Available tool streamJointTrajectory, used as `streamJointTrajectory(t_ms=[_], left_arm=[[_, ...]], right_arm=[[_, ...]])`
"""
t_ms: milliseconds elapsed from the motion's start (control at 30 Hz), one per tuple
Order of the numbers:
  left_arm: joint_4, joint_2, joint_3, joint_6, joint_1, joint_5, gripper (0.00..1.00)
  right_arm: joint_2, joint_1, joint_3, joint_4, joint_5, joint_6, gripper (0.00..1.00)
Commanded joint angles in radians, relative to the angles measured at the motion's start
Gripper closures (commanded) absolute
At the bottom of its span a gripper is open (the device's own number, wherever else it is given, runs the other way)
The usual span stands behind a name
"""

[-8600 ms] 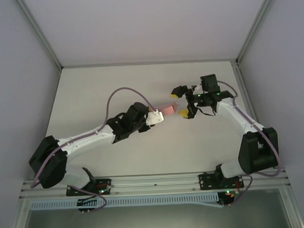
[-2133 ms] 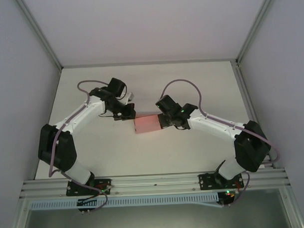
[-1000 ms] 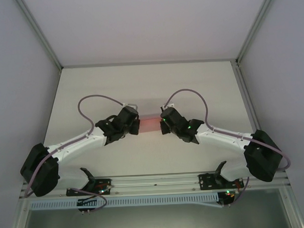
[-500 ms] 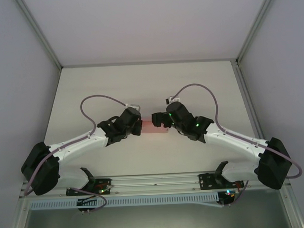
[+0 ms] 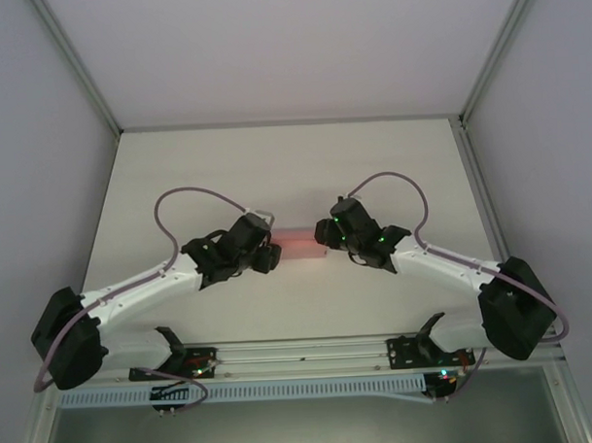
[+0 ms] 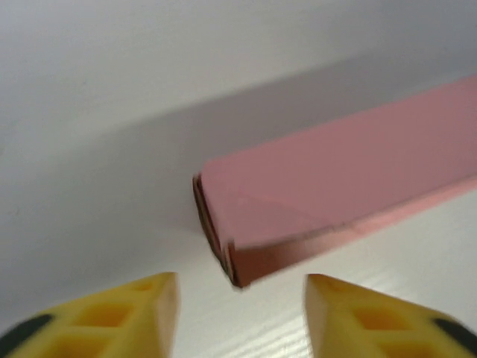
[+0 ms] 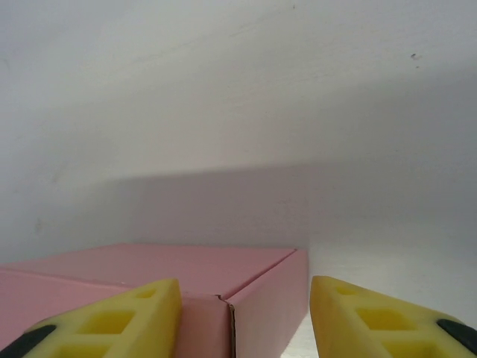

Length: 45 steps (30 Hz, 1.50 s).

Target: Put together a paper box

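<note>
Left gripper (image 6: pixel 240 291): yellow fingers apart, nothing held. The folded end of the paper box (image 6: pixel 335 179) lies just beyond the tips, untouched. Right gripper (image 7: pixel 242 287): fingers likewise apart, with a corner of the box's other end showing in the gap between them and no clamp visible. The box rests flat on the table (image 5: pixel 275 164) between the two wrists, formed as a shallow closed rectangle. Judgement: closing stage. The layered flaps at the left end look slightly proud, so the next move calls for pressing that end flush without crushing the thin card
</note>
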Motion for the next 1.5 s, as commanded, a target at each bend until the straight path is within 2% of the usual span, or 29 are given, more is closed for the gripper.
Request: streamJointTrajectory(t_ms=[0,33,67,133,300,467,533,667,733,867,967,1100,1167,1267,1367,1467], left_arm=[[-0.083,-0.064,0.052,-0.001,-0.002,0.015,0.38],[-0.088,-0.073,0.06,-0.014,0.007,0.016,0.28],[-0.088,-0.082,0.068,-0.033,0.02,0.018,0.11],[-0.073,-0.085,0.078,-0.056,0.071,0.053,0.0],[0.066,-0.042,0.046,-0.094,0.255,0.282,0.0],[0.207,0.049,-0.008,-0.12,0.336,0.429,0.0],[0.242,0.083,-0.024,-0.115,0.35,0.486,0.05],[0.29,0.107,-0.093,-0.121,0.367,0.521,0.22],[0.348,0.102,-0.162,-0.148,0.381,0.538,0.26],[0.46,0.11,-0.272,-0.19,0.415,0.612,0.51],[0.535,0.112,-0.335,-0.211,0.421,0.649,0.6],[0.629,0.12,-0.407,-0.231,0.429,0.684,0.74],[0.679,0.127,-0.44,-0.24,0.435,0.711,0.8],[0.737,0.142,-0.47,-0.224,0.437,0.735,1.0],[0.826,0.156,-0.519,-0.174,0.438,0.736,1.0],[0.942,0.191,-0.567,-0.137,0.436,0.776,1.0]], right_arm=[[0.012,0.003,-0.079,-0.044,-0.036,0.052,0.52],[0.014,0.003,-0.081,-0.042,-0.037,0.051,0.51],[0.014,0.002,-0.079,-0.047,-0.034,0.046,0.51],[0.016,0.003,-0.071,-0.058,-0.026,0.039,0.51],[0.027,0.003,-0.068,-0.057,-0.035,0.027,0.51],[0.036,0.003,-0.074,-0.049,-0.03,0.022,0.51],[0.04,0.002,-0.074,-0.054,-0.027,0.022,0.51],[0.038,0.004,-0.091,-0.045,-0.014,0.018,0.51],[0.037,0.003,-0.108,-0.025,-0.016,0.005,0.51],[0.036,-0.001,-0.155,0.041,-0.029,-0.035,0.54],[0.04,-0.011,-0.208,0.137,-0.073,-0.078,0.55],[0.042,-0.028,-0.275,0.263,-0.146,-0.123,0.62],[0.044,-0.035,-0.33,0.377,-0.178,-0.164,0.69],[0.067,-0.053,-0.392,0.523,-0.23,-0.225,0.76],[0.099,-0.057,-0.435,0.635,-0.271,-0.298,0.83],[0.135,-0.056,-0.493,0.812,-0.323,-0.372,0.84]])
